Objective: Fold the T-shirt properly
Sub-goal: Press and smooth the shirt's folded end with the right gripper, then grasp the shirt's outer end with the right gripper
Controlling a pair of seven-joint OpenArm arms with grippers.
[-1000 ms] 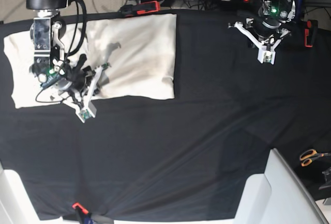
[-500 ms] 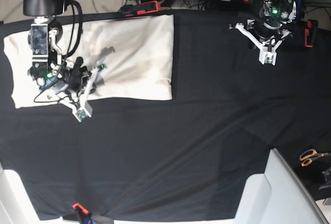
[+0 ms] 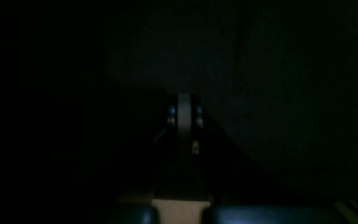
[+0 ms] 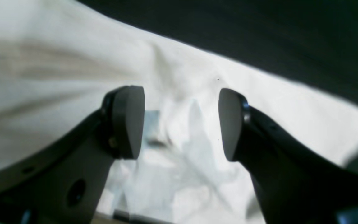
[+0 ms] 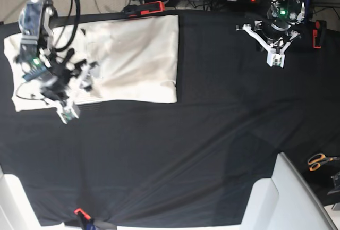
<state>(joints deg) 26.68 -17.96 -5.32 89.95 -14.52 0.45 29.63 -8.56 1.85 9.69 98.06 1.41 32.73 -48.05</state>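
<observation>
Since half a second ago, the right gripper (image 5: 79,89) has slid toward the near left corner of the cream, short-sleeved cotton T-shirt (image 5: 133,54). Its jaws stand wide apart over bunched cloth (image 4: 179,161), holding nothing. Beyond its tips lies more of the shirt. Far off, the left gripper (image 5: 276,47) looks shut above the tablecloth; its own camera is too dark to check.

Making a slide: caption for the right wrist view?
Open right gripper poised over rumpled cream T-shirt on black tablecloth.
</observation>
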